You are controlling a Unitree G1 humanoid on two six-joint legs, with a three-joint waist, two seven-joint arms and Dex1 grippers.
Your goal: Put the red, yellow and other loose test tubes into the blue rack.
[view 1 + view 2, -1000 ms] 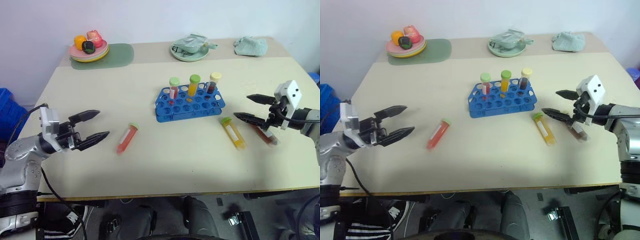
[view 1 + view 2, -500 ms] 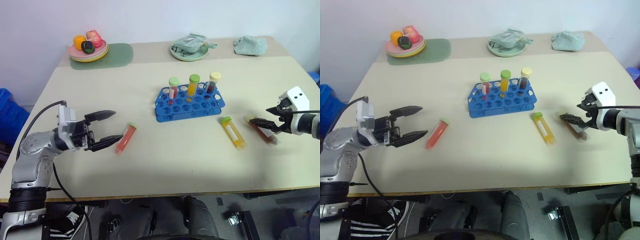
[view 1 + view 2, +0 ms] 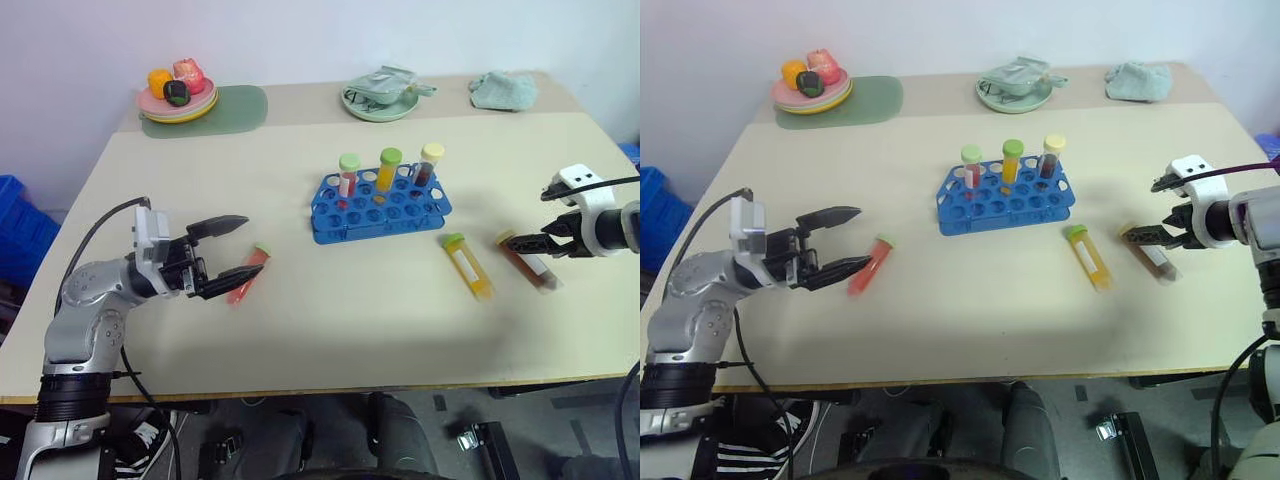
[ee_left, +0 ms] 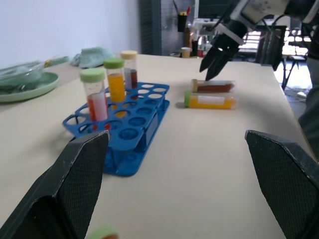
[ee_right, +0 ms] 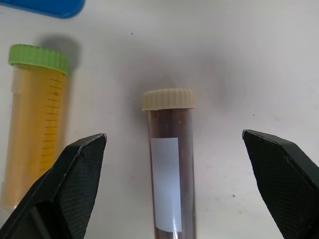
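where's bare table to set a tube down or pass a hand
Free: the stretch between the red tube and yellow tube, in front of the blue rack; also between rack and plates. Crowded: beside the yellow tube, where the right pincer hangs over the brown tube.

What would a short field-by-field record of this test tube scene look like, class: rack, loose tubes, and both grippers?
Rack: blue rack mid-table, three capped tubes standing in its back row
Loose tubes: red tube, yellow tube, brown tube, all lying flat on the table
Left gripper: open, at the red tube, not gripping it
Right gripper: open, fingers either side of the brown tube
Tubes held: none
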